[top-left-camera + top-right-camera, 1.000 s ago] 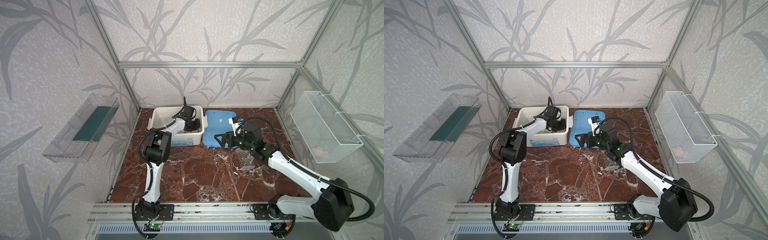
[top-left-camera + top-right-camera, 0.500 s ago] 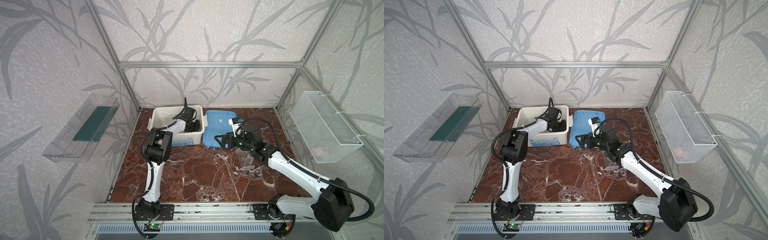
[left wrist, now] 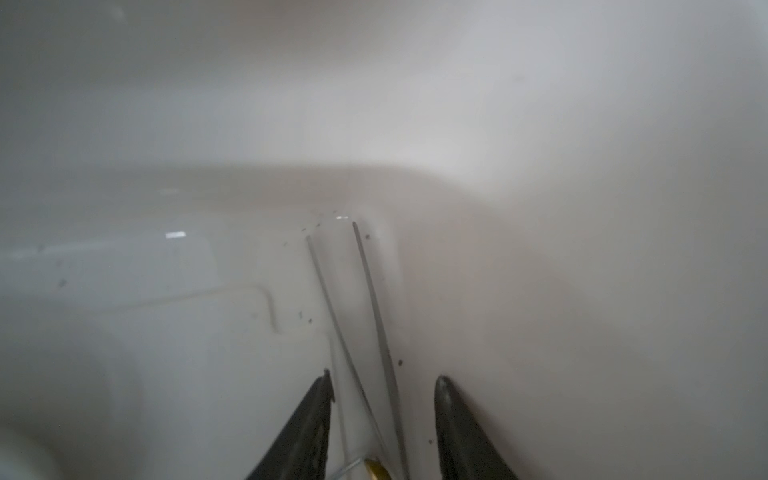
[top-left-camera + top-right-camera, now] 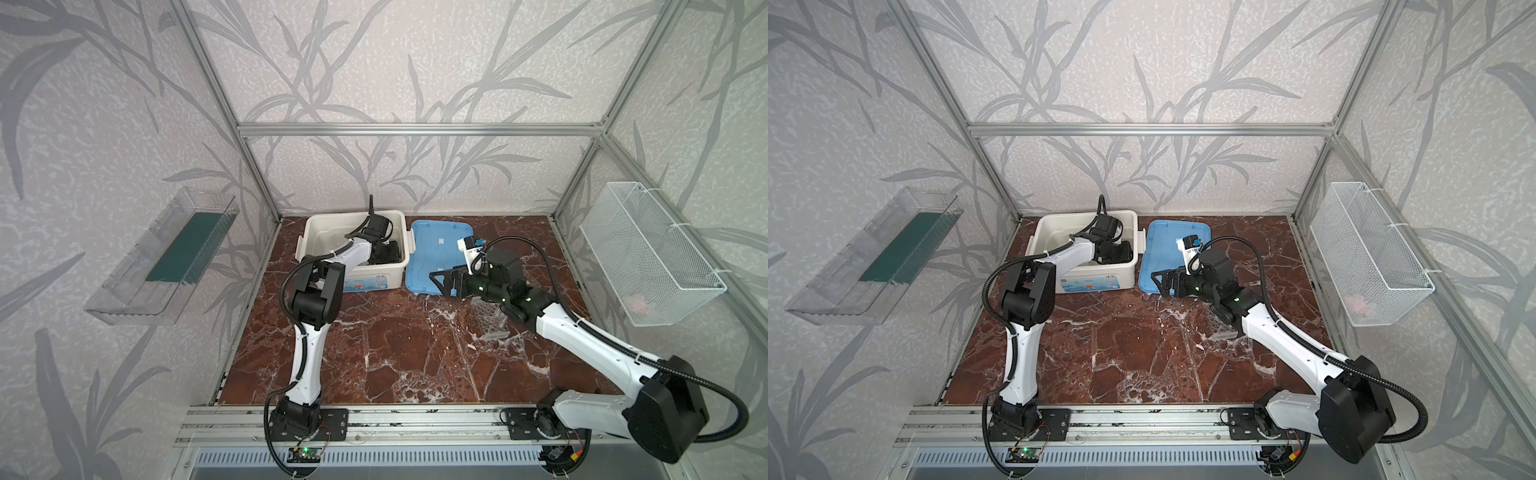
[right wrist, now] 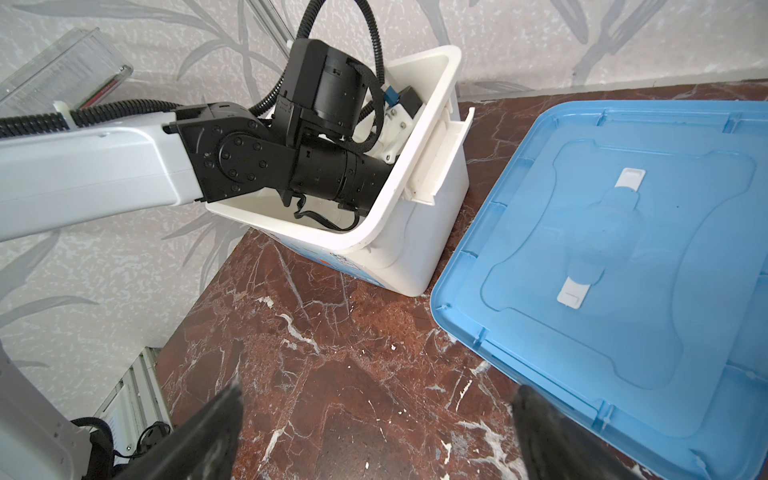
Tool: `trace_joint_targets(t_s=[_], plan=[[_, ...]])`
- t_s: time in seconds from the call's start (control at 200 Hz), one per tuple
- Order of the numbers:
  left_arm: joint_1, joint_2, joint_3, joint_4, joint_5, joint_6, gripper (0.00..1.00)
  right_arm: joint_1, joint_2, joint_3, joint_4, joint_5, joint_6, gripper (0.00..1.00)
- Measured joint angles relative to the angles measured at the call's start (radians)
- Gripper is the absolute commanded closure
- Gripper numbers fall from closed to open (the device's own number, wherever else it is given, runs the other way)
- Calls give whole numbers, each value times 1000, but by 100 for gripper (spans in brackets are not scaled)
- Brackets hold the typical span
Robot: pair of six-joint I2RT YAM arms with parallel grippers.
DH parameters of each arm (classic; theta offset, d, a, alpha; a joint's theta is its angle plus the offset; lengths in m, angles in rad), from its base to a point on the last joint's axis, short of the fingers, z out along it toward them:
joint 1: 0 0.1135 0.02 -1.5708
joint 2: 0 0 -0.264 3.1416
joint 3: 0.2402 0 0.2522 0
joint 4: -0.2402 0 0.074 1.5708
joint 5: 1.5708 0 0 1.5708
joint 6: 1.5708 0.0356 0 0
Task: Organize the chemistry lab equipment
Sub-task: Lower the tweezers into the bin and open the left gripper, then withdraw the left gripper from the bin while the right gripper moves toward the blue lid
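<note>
Two thin grey rods [image 3: 372, 299] lie side by side on the floor of the big white plastic bin [image 4: 320, 241], upper centre in both top views. Their long axes run straight away from the left jaws, which stand apart astride the rods' near ends and appear to grip neither. The right jaws, wide apart and empty, hover over the red marble bench [image 4: 395, 353] beside the flat blue lid [image 4: 440, 249], farther from the rods.

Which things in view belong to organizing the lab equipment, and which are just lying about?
Belong to the job:
thin rods
clear holed rack

Not lab equipment:
white bin
blue lid
wire basket
clear wall tray
</note>
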Motion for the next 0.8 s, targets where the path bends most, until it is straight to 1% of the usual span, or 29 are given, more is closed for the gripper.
trace_joint_targets(t_s=[0.14,0.285,0.33,0.37,0.395,0.445,0.46,0.635,0.8], plan=[[2,-37,0,-55,-40,12,45,0,-13,0,-1,8,-3,1],[4,-122,0,-81,-50,17,43,0,-17,0,-2,15,-6,1],[4,-159,0,-81,-50,15,37,0,-17,0,-7,16,-11,1],[4,-195,-2,-79,-50,6,29,0,-19,0,-14,19,-17,1],[4,-220,-5,-77,-50,11,23,0,-21,0,-21,24,-22,0],[5,-278,-22,-65,-49,-9,3,0,-26,1,-38,32,-31,1],[5,-298,-29,-64,-48,-1,1,0,-29,2,-46,35,-35,1],[2,-557,-167,-5,-44,-52,1,-25,-35,60,-148,49,-67,1],[-14,-784,-312,33,27,-140,1,-100,0,199,-266,52,-102,1]])
